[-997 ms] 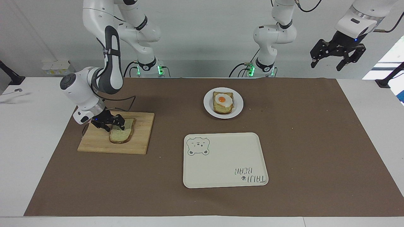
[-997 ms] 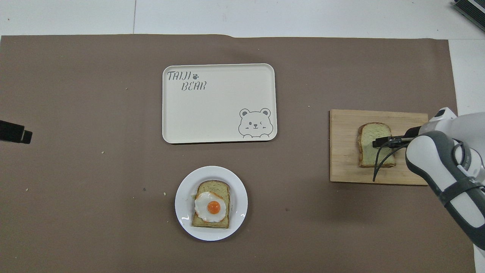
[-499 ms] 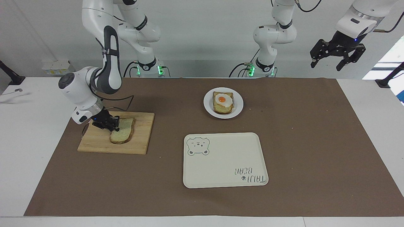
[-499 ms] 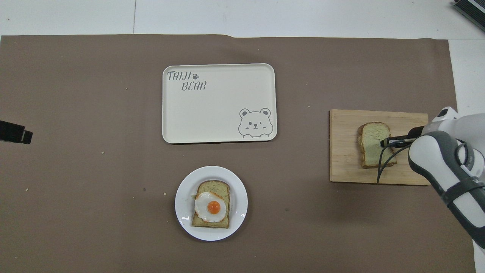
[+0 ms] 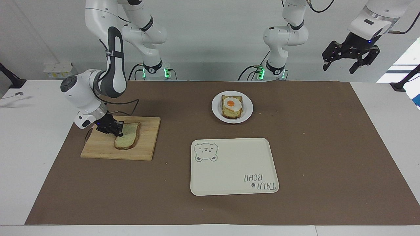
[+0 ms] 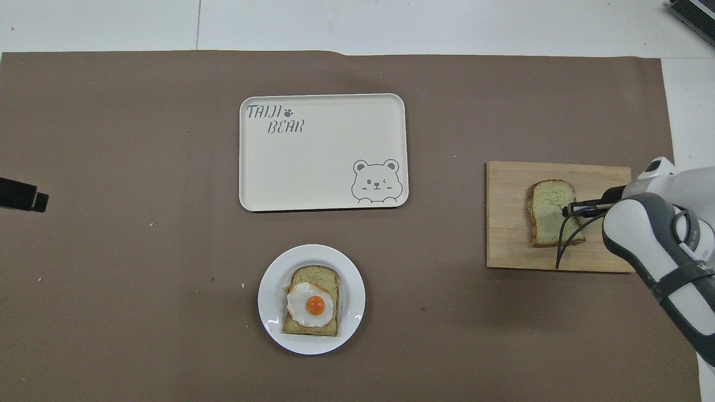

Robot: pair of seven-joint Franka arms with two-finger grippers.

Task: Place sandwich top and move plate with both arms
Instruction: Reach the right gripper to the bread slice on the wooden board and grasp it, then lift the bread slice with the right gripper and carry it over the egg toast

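Here, in the facing view, the right gripper (image 5: 118,129) is sitting low on the wooden cutting board (image 5: 144,144), its jaws closed on the edge of the sandwich top (image 5: 129,139). The slice is lying on the board with that pinched edge slightly raised. The board is resting on the brown surface (image 5: 328,147), well apart from the plate (image 5: 216,111), toward the right arm's end. The plate is sitting nearer to the robots than the cream bear tray (image 5: 229,173) and is carrying a toast slice (image 5: 231,113) with a fried egg (image 5: 231,104) on it. The left gripper (image 5: 351,62) is waiting high in the air, past the end of the brown surface at the left arm's end, well apart from the plate, with its jaws spread open.

In the overhead view, the right gripper (image 6: 568,211) is showing as a dark tip at the edge of the sandwich top (image 6: 547,212), reaching in from the right arm's white wrist. The cutting board (image 6: 505,223) is lying well apart from the plate (image 6: 273,312), toward the right arm's end and a little farther from the robots. The bear tray (image 6: 324,167) is lying just beside the plate, farther from the robots. The toast slice (image 6: 329,279) and fried egg (image 6: 310,304) are sitting in the middle of the plate. The left gripper (image 6: 22,195) is showing only as a black tip at the picture's edge, well apart from the plate.
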